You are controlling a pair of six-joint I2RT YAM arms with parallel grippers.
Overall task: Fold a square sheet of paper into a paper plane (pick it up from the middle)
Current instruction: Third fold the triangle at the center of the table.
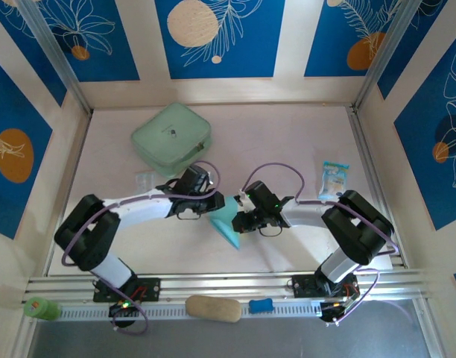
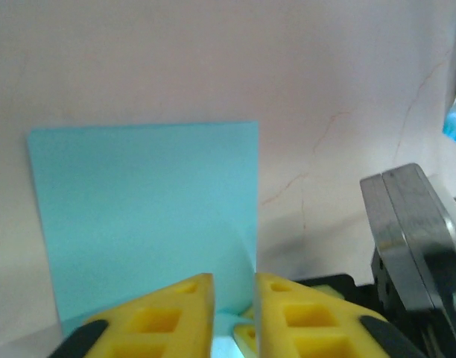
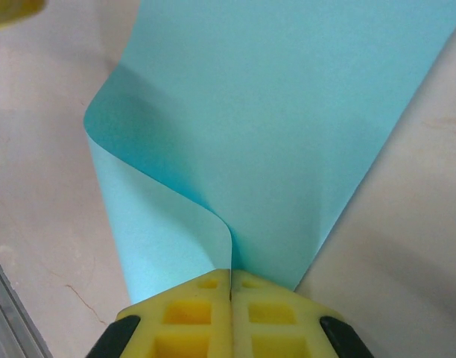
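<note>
A pale surface point(image 1: 287, 142) lies inside walls of cream board and blue panels with white leaf drawings. A mint-green case point(image 1: 172, 138) sits at the far left of the middle. A small printed packet point(image 1: 334, 179) lies near the right wall, well apart from the case. On the rail at the near edge rest a green cylinder point(image 1: 40, 307), a tan oblong block point(image 1: 213, 308) and a small blue piece point(image 1: 261, 305).

Both arms reach inward and meet near the centre of the surface, with the sheet point(image 1: 228, 227) between them. From above it shows as a light cyan wedge pointing toward the near edge.

The right end effector point(image 3: 231, 280) has its yellow fingers pressed together on the sheet. It clamps the paper at a point where the paper bends over in a soft, rounded curl rather than a sharp crease. From there the paper spreads up and away, one edge running straight along the pale surface.

The left end effector point(image 2: 234, 291) has its fingers a little apart, with a narrow gap between them. The sheet stands in front of it as a flat cyan panel, its right edge running down into that gap. Whether the fingers touch the paper I cannot tell. In the left wrist view the grey metal body of the right arm's wrist point(image 2: 410, 239) is close on the right.
</note>
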